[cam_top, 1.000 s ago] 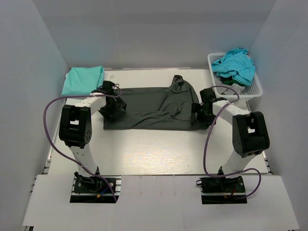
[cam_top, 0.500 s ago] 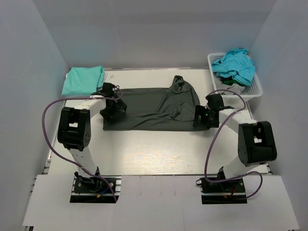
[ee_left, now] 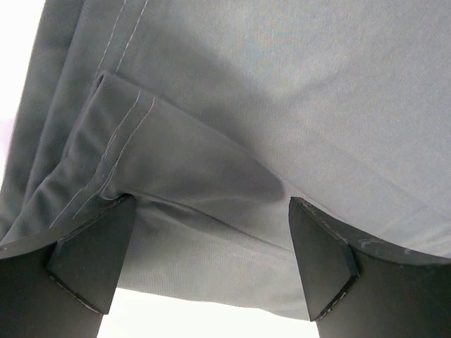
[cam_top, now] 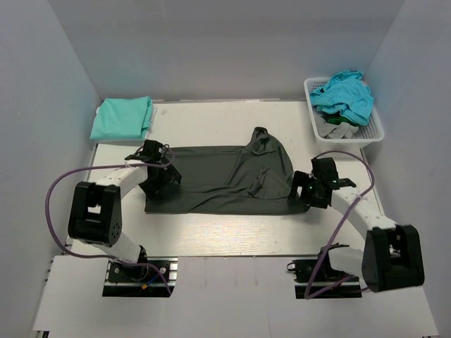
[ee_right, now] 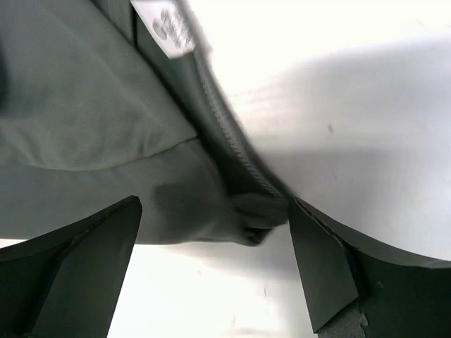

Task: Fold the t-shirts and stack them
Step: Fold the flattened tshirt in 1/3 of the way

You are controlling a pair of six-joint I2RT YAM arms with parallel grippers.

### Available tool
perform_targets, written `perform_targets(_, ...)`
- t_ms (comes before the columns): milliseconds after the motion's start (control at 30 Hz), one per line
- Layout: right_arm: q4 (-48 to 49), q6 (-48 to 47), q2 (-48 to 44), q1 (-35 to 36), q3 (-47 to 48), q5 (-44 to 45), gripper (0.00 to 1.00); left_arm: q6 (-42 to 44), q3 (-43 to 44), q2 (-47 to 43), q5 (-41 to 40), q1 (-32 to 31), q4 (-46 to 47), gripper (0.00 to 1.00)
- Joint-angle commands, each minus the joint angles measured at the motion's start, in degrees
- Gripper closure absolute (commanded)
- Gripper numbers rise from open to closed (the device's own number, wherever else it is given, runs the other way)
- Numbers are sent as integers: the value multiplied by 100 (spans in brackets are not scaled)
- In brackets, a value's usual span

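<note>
Top external view: a dark grey-green t-shirt (cam_top: 225, 176) lies spread sideways across the middle of the worktop (cam_top: 225, 229), one part bunched up toward the far side. An arm reaches down to each short end of it, which looks like the set-up for lifting both ends together into a fold.

The left end effector (cam_top: 161, 177) sits at the shirt's left end. Its wrist camera shows the fingers (ee_left: 91, 260) spread wide either side of a doubled-over fold with stitched seams, gripping nothing. The right end effector (cam_top: 306, 193) is at the right end, jaws equally wide and empty. Its camera shows the ribbed edge of the shirt running between them, with the white label (ee_right: 165, 24) just beyond.

A folded mint-green t-shirt (cam_top: 122, 117) rests in the far left corner, probably the start of the stack. A white basket (cam_top: 377, 132) at far right holds a crumpled turquoise t-shirt (cam_top: 345, 95) and something grey (cam_top: 337, 131), seemingly waiting their turn.
</note>
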Motion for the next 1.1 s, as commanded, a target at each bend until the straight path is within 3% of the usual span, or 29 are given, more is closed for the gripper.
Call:
perform_targets(0,-656,170,-617,22,455,170,10,62,-44,-491,-114,-8,-274,0)
perform_targets(200,-1018,-41,-426,470,1449,-339,10,123,561,-870,-308,97,-203,0)
perform_targets(533,54,143,1058,1989,1678,-1245,10,18,1353,-861,-1520,97,-1284,0)
perform_targets(667,615,240,1692,2210,1924,-1131,10,18,1213,-993,-1521,97,-1223,0)
perform_targets(833,1144,311,2761,2386,2899,-1279,10,18,1213,-1054,-1521,97,-1354,0)
perform_targets(1067,943,91,3670,2439,4270,-1254,10,-34,1196,-1116,-1626,97,-1522,0)
